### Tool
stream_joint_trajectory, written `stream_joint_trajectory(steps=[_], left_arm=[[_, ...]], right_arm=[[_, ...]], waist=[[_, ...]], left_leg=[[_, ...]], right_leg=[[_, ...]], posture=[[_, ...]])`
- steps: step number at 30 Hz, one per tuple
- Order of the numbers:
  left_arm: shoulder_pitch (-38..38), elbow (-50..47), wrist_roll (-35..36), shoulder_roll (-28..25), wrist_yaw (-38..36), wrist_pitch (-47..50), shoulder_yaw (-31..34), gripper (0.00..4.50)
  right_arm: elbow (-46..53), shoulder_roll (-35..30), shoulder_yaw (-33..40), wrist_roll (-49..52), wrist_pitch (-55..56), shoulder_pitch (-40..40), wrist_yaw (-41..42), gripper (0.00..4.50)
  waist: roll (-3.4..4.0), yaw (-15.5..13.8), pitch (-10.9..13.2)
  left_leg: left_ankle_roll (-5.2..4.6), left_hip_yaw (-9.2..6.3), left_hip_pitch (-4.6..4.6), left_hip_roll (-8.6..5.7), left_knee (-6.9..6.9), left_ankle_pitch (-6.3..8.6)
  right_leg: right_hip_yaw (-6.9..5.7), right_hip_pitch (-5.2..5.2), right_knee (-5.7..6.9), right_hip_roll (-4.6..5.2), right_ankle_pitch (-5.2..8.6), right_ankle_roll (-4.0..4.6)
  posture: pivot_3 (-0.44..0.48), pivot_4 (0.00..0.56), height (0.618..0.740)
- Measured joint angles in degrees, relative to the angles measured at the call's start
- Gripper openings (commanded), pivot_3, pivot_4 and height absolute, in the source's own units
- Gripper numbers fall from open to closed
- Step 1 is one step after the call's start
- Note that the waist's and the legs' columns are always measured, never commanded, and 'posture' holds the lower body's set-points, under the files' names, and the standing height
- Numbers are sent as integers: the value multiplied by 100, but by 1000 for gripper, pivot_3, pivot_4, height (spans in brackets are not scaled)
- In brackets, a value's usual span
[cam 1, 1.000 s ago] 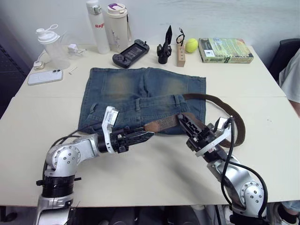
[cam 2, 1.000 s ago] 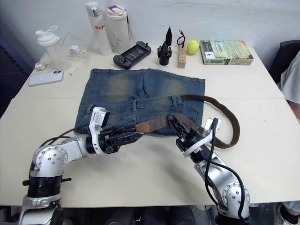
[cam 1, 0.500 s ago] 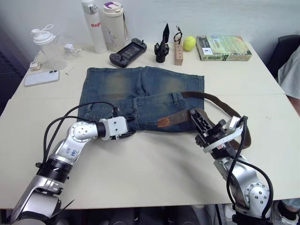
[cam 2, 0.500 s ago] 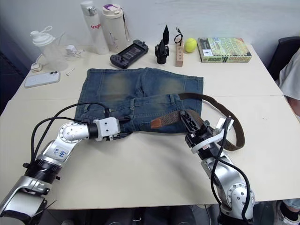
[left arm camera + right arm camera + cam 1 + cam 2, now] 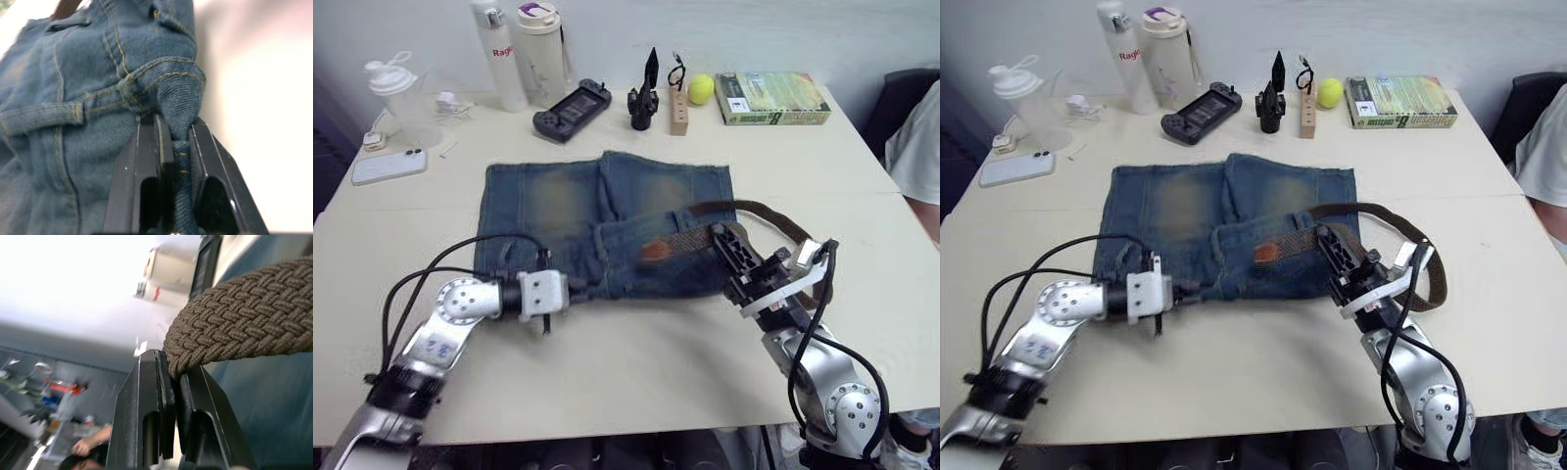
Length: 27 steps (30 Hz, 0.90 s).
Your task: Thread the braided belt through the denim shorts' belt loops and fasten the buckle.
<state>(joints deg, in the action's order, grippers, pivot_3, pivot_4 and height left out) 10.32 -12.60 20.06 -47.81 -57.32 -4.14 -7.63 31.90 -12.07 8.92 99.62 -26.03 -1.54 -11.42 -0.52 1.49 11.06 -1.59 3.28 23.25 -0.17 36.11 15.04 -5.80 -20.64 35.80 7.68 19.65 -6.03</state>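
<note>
The faded blue denim shorts with yellowish worn patches [image 5: 607, 220] are lying flat on the pale table [image 5: 636, 372], legs pointing toward the far edge and the waistband lying nearest the robot, running left to right. The near part of the shorts is folding up over itself.

The left gripper [image 5: 172, 147] is pinching a bunched fold of the denim at the waistband's near edge, its two black fingers [image 5: 142, 166] closing tight on the cloth with only the fabric between them. A short narrow denim belt loop [image 5: 44, 117] is sitting just beside that fold.

The long dark brown woven belt [image 5: 1371, 220] is lying with its long axis across the right half of the shorts, running roughly left to right. Its smooth brown leather end [image 5: 1266, 254] is pointing toward the robot's left and hanging in the air above the denim. From there the braid is running rightward, then curving off the shorts in a loop on the table.

The right gripper [image 5: 173, 374] is clamping the braided strap edge-on, its fingers nearly together with the weave pressed between them, just right of the leather end.
</note>
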Motion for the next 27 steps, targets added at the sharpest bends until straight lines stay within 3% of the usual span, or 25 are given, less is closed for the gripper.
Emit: stream_joint_trajectory(steps=[3, 8, 13, 15, 16, 17, 23, 27], left_arm=[[-471, -636, 16, -319, -108, 159, 316, 329], [-570, -677, -366, -171, 172, 305, 330, 329], [-534, -733, -333, -24, 264, 771, 336, 2321], [-646, -927, -116, -34, 187, 1031, 401, 3304], [-683, -1029, 63, -63, 106, 1166, 466, 3576], [-685, -1094, 164, -94, 60, 1249, 521, 3576], [-389, -1260, 2813, -857, -428, 3439, 1814, 3576], [248, -369, 3031, -648, -221, 3751, 2131, 3576]], right_arm=[[37, -202, 146, 4, -3, -21, -2, 0], [33, -609, 396, 115, -36, -21, -43, 0], [-106, -842, 593, 267, -58, -25, -64, 0], [-252, -995, 707, 311, -85, -33, -76, 0], [-320, -1083, 774, 312, -101, -33, -77, 0], [-343, -1130, 809, 313, -113, -33, -78, 0], [-700, -1563, 1125, 383, -299, -55, -128, 0], [-912, -1700, 1125, 309, -535, -164, -98, 0]], waist=[[14, -27, 6], [19, -137, 10], [19, -143, 10], [19, -142, 10], [19, -140, 10], [19, -140, 10], [24, -147, 13], [26, -157, 14]], left_leg=[[-2, 0, -5, -4, 0, 0], [-6, 8, -2, -5, -1, 3], [-4, 9, -3, -5, 0, 2], [-4, 10, -2, -4, 1, 2], [-4, 10, -2, -4, 1, 2], [-4, 10, -2, -4, 1, 1], [1, 3, -4, -2, 7, -2], [0, 10, -7, -5, 11, -2]], right_leg=[[0, 7, -4, -1, 0, 0], [5, -1, 2, -2, 0, 0], [5, -1, 6, -4, 0, 0], [6, -2, 5, -4, 0, 0], [6, -1, 4, -4, 0, 0], [5, -2, 4, -4, 0, 0], [3, 3, 6, -9, 0, 0], [0, 4, 9, -16, 0, 0]], posture=[[0, 150, 740], [0, 150, 740], [0, 150, 740], [0, 150, 740], [0, 150, 740], [0, 150, 740], [0, 150, 740], [0, 150, 740]])
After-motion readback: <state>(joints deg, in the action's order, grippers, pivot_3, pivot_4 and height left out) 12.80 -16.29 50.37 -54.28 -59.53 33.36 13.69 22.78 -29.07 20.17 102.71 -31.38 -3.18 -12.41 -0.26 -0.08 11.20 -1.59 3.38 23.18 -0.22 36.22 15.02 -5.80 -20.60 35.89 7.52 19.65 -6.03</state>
